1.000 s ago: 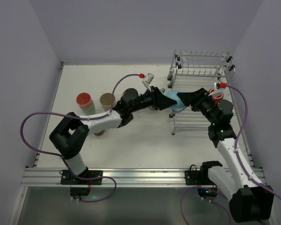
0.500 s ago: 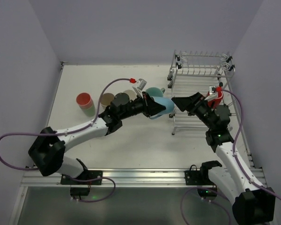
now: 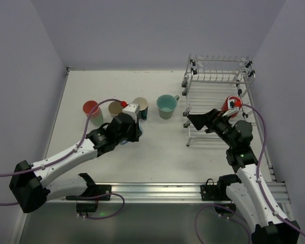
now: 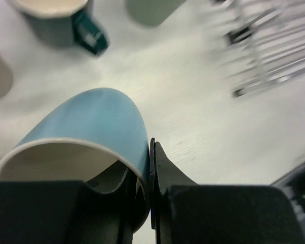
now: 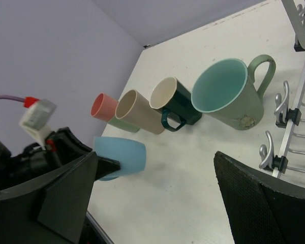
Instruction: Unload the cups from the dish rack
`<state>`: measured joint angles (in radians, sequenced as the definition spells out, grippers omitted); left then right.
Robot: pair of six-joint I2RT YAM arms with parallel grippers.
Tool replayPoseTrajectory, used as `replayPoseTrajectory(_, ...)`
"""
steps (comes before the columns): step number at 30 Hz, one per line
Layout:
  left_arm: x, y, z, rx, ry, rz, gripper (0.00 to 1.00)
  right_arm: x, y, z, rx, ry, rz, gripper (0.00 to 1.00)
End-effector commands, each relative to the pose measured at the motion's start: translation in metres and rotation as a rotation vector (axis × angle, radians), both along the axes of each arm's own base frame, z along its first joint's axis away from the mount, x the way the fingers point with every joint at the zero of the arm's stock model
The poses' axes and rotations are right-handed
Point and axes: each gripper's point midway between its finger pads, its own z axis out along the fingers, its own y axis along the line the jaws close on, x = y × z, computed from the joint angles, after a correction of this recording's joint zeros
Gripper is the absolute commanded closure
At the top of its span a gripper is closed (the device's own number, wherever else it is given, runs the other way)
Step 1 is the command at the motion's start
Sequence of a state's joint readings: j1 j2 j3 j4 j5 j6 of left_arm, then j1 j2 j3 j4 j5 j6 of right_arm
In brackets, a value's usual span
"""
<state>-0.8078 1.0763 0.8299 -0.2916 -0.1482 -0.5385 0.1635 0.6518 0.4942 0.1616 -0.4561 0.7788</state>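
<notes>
- The left arm reaches from its base at the near left, low across the tabletop (image 3: 157, 152), with its wrist just in front of the row of standing cups.
- The left fingers (image 4: 153, 165) are pinched on the wall of the light blue cup (image 4: 86, 122), one inside the rim and the other pressed against the outside.
- The light blue cup is smooth and pale inside. It is tipped over, with its mouth towards the wrist camera and its base pointing away.
- It hangs low over the tabletop, just in front of the dark teal mug (image 3: 140, 105). It does not touch the surface.
- The right arm bends up from its base at the near right, its wrist level with the front left corner of the dish rack (image 3: 218, 84).
- The right fingers (image 3: 194, 121) are spread wide with nothing between them, pointing left.
- The pink cup (image 3: 91, 108), tan cup (image 3: 116, 108), dark teal mug and sage green mug (image 3: 166, 105) stand upright in a row left of the rack.
</notes>
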Motion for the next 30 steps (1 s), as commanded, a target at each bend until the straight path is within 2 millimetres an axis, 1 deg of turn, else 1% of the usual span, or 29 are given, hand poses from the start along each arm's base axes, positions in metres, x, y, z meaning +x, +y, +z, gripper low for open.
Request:
replayPoseTrajectory(1,0.002,0.034,-0.045,0.207,0.060,0.096,1.00,-0.005,0.000,-0.010,-0.048,0.011,0.017,0.01)
replayPoseTrajectory(4,0.013,0.033,-0.051,0.245,0.065,0.114,1.00,-0.008,0.000,-0.018,-0.076,0.019,0.030,0.01)
replayPoseTrajectory(5,0.016,0.034,-0.059,0.273,0.082,0.117,1.00,-0.007,-0.001,-0.020,-0.084,0.022,0.020,0.01)
replayPoseTrajectory(6,0.020,0.033,-0.058,0.284,0.079,0.118,1.00,-0.007,-0.002,-0.026,-0.098,0.029,0.017,0.01)
replayPoseTrajectory(7,0.022,0.035,-0.061,0.296,0.090,0.119,1.00,-0.008,-0.003,-0.029,-0.102,0.037,0.014,0.01)
replayPoseTrajectory(8,0.023,0.034,-0.069,0.315,0.113,0.112,1.00,-0.008,-0.004,-0.030,-0.106,0.035,0.008,0.01)
replayPoseTrajectory(10,0.025,0.036,-0.075,0.333,0.132,0.107,1.00,-0.008,-0.005,-0.036,-0.117,0.041,0.005,0.01)
replayPoseTrajectory(11,0.026,0.037,-0.081,0.346,0.147,0.103,1.00,-0.008,-0.006,-0.037,-0.119,0.041,-0.001,0.01)
replayPoseTrajectory(14,0.028,0.040,-0.087,0.364,0.166,0.099,1.00,-0.007,-0.007,-0.041,-0.126,0.044,-0.003,0.01)
replayPoseTrajectory(15,0.030,0.039,-0.086,0.366,0.164,0.100,0.95,-0.006,-0.007,-0.042,-0.130,0.044,-0.007,0.01)
replayPoseTrajectory(17,0.031,0.040,-0.088,0.375,0.173,0.100,0.87,-0.005,-0.008,-0.042,-0.136,0.044,-0.010,0.01)
replayPoseTrajectory(18,0.032,0.040,-0.087,0.377,0.170,0.099,0.76,-0.004,-0.010,-0.043,-0.144,0.044,-0.021,0.01)
replayPoseTrajectory(20,0.033,0.038,-0.085,0.376,0.166,0.095,0.63,-0.002,-0.012,-0.042,-0.160,0.035,-0.035,0.01)
replayPoseTrajectory(21,0.034,0.038,-0.084,0.376,0.164,0.097,0.54,0.000,-0.015,-0.043,-0.168,0.044,-0.053,0.01)
replayPoseTrajectory(23,0.034,0.038,-0.084,0.374,0.163,0.098,0.46,0.001,-0.018,-0.043,-0.187,0.043,-0.067,0.01)
replayPoseTrajectory(26,0.034,0.035,-0.083,0.362,0.163,0.089,0.39,0.004,-0.023,-0.039,-0.203,0.036,-0.099,0.01)
replayPoseTrajectory(27,0.034,0.034,-0.081,0.357,0.162,0.086,0.35,0.003,-0.026,-0.044,-0.214,0.057,-0.111,0.01)
replayPoseTrajectory(28,0.034,0.034,-0.080,0.356,0.160,0.085,0.34,0.006,-0.032,-0.043,-0.223,0.057,-0.147,0.01)
replayPoseTrajectory(30,0.035,0.031,-0.068,0.331,0.139,0.076,0.29,0.010,-0.041,-0.041,-0.254,0.056,-0.197,0.01)
